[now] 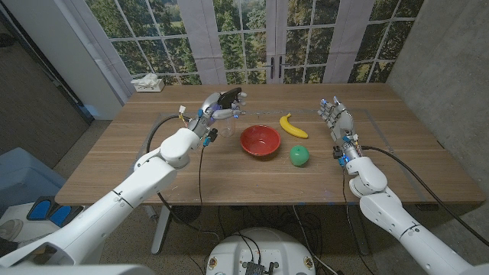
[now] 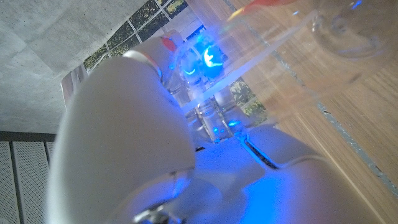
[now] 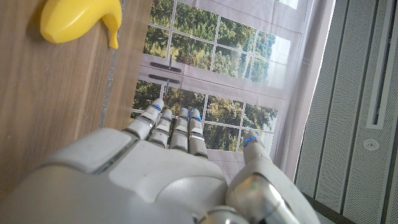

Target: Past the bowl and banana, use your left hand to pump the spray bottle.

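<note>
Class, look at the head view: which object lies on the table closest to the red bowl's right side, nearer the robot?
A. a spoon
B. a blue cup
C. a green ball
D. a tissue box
C: a green ball sits just beside the red bowl, with the banana farther back.

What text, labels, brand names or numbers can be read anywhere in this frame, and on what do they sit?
None can be read.
Spray bottle under the left hand: no label legible; mostly covered by the hand.
Tissue box at the table's far left corner: any print too small to read.
Red bowl, banana, green ball: plain, no markings.
Right hand: no lettering visible.
</note>
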You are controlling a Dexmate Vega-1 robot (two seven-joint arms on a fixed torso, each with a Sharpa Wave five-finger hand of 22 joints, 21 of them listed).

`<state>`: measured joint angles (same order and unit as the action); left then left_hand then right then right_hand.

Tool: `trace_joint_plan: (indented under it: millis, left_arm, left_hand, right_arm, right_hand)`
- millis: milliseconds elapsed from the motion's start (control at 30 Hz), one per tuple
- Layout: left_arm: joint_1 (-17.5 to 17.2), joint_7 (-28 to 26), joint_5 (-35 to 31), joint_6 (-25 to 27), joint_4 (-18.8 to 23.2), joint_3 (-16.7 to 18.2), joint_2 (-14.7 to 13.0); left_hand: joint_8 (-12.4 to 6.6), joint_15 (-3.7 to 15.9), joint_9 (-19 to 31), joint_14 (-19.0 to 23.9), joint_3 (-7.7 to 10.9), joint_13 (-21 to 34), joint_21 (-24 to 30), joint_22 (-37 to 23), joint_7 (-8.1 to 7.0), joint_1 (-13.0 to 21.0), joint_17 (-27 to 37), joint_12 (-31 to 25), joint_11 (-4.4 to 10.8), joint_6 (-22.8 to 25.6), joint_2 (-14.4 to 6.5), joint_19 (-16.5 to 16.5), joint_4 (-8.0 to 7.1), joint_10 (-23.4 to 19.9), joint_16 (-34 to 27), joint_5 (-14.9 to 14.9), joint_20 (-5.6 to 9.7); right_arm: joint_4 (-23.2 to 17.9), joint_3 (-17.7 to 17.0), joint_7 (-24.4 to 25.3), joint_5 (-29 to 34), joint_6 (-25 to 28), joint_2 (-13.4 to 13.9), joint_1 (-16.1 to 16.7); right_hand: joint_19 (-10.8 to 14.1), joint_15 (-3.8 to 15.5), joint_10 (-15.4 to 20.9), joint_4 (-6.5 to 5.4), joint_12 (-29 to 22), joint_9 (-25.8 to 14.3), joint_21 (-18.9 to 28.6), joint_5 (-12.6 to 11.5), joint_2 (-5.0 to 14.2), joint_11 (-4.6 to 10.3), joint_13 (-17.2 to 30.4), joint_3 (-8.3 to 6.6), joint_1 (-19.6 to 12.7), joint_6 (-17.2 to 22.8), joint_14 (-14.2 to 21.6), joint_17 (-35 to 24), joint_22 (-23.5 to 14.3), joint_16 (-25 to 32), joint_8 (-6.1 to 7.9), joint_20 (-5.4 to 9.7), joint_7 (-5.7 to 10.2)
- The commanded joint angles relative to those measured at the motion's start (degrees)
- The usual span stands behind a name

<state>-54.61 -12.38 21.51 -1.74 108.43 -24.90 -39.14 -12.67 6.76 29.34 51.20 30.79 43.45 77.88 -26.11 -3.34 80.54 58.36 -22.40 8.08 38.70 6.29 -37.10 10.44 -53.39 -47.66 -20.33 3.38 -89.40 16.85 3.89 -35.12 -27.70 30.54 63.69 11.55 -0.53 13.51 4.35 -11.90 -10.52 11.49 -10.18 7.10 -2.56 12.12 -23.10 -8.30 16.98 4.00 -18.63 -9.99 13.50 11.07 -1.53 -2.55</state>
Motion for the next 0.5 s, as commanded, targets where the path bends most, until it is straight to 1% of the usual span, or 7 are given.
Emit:
trace_joint_plan:
  millis: [33,100,167,200,333,500]
  left_arm:
    - [-3.01,-3.71,-0.88,-1.01,0.26,1.89,1.96]
    - [-3.49,-4.48,-1.0,-1.97,-0.07,2.18,2.6]
    - [-3.91,-5.93,-1.87,-1.15,0.49,2.4,2.69]
    - [-4.28,-6.83,-2.16,-1.58,0.4,2.57,3.19]
    - [-5.42,-10.13,-3.85,-1.73,0.72,3.11,4.32]
    - [-6.4,-12.66,-5.43,-1.44,0.87,3.72,5.02]
  left_hand:
    - [1.78,4.54,-0.93,0.91,0.66,-0.15,11.47,-14.03,0.31,14.4,-0.88,0.35,-0.15,-2.2,-14.67,-1.12,-0.01,0.84,0.19,0.15,9.03]
    - [2.14,5.06,-1.38,1.08,0.79,-0.27,11.39,-13.8,0.17,14.38,-1.7,0.41,-0.03,-2.53,-14.67,-1.18,-0.01,0.87,0.64,0.17,9.03]
    - [2.38,5.09,-1.63,1.3,0.83,-0.24,11.38,-13.68,0.36,14.32,-1.79,0.38,-0.17,-2.93,-14.64,-1.27,-0.03,0.91,0.61,0.2,9.02]
    - [2.52,5.07,-1.74,1.29,0.84,-0.3,11.37,-13.62,0.27,14.29,-1.77,0.39,-0.15,-3.22,-14.62,-1.31,-0.03,0.88,0.6,0.21,9.01]
    - [2.61,5.45,-2.18,1.62,0.99,-0.3,11.32,-13.38,0.1,14.28,-2.2,0.37,-0.06,-3.39,-14.54,-1.45,0.01,0.92,0.79,0.23,9.0]
    - [2.77,5.59,-2.77,2.04,1.12,-0.46,11.29,-13.06,0.08,14.15,-2.73,0.46,0.01,-3.9,-14.4,-1.6,0.0,1.03,1.02,0.28,8.98]
  right_arm:
    - [0.23,0.42,-0.58,-0.08,0.55,-0.05,-0.82]
    - [0.2,0.54,-0.54,0.38,0.6,0.14,-0.93]
    - [0.16,0.6,-0.83,0.02,0.76,0.13,-1.01]
    - [0.11,0.64,-0.45,0.29,0.77,0.0,-1.02]
    - [0.01,0.81,-0.52,0.51,0.97,0.13,-1.21]
    - [0.04,1.1,-0.97,0.33,1.35,0.17,-1.65]
  right_hand:
    - [0.35,-0.31,0.43,0.2,-0.17,-0.12,0.1,-0.06,1.13,-0.15,0.24,-0.02,0.28,0.26,0.35,-0.13,-0.19,0.36,0.14,-0.05,-0.2]
    - [0.32,-0.28,0.4,0.2,-0.16,-0.12,0.09,-0.06,1.13,-0.15,0.24,-0.03,0.29,0.25,0.36,-0.13,-0.19,0.36,0.13,-0.07,-0.19]
    - [0.34,-0.28,0.4,0.21,-0.16,-0.12,0.09,-0.06,1.13,-0.15,0.24,-0.03,0.29,0.23,0.33,-0.13,-0.19,0.35,0.12,-0.04,-0.19]
    - [0.35,-0.26,0.39,0.21,-0.16,-0.12,0.1,-0.06,1.13,-0.12,0.24,-0.03,0.29,0.24,0.34,-0.13,-0.19,0.36,0.13,-0.08,-0.18]
    - [0.32,-0.26,0.4,0.22,-0.16,-0.12,0.09,-0.06,1.13,-0.16,0.24,-0.04,0.29,0.24,0.29,-0.12,-0.19,0.34,0.13,-0.09,-0.17]
    - [0.35,-0.24,0.41,0.23,-0.16,-0.12,0.09,-0.06,1.13,-0.13,0.24,-0.04,0.3,0.25,0.33,-0.12,-0.19,0.35,0.13,-0.1,-0.15]
